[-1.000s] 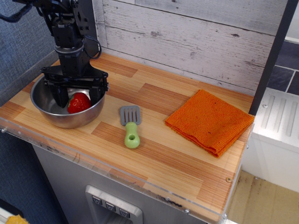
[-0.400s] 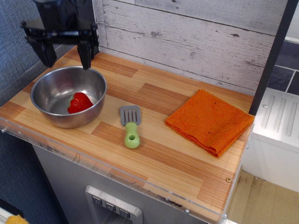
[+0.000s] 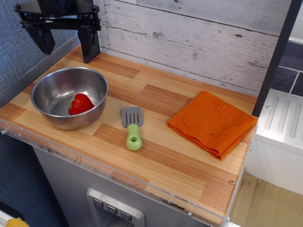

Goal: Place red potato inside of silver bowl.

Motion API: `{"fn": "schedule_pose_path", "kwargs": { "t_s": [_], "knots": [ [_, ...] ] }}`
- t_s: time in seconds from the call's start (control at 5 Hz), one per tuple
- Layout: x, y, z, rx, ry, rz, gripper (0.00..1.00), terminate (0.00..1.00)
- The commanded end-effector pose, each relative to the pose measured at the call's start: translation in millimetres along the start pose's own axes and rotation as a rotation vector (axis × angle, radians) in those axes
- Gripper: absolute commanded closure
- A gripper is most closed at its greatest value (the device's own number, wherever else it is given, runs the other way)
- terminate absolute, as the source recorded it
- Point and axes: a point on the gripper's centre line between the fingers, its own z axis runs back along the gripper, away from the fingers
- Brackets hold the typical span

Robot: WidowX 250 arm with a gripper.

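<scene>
The gripper [image 3: 66, 45] has risen clear of the silver bowl [image 3: 45, 87] since a second ago, fingers spread and empty at far left. The red potato [image 3: 80, 103] lies inside the bowl, released. Placement appears complete. No brands, labels or writing are legible.

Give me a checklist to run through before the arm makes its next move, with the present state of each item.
1. Red potato inside silver bowl: ok.
2. Gripper open, holding nothing: ok.
3. Fingers above the bowl rim, touching nothing: ok.
4. Bowl upright on the counter: ok.
5. Spatula and orange cloth lie apart from the bowl: ok.
6. Room above the gripper for retreat: cannot tell, out of frame.
</scene>
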Motion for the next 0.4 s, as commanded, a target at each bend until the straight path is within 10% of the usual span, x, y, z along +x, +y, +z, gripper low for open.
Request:
{"fn": "schedule_pose_path", "kwargs": {
  "t_s": [0.0,0.2],
  "knots": [
    [-7.5,1.3,10.7,0.003,-0.034,0.003,0.0,0.0],
    [-7.5,1.3,10.7,0.003,-0.034,0.003,0.0,1.0]
  ]
}}
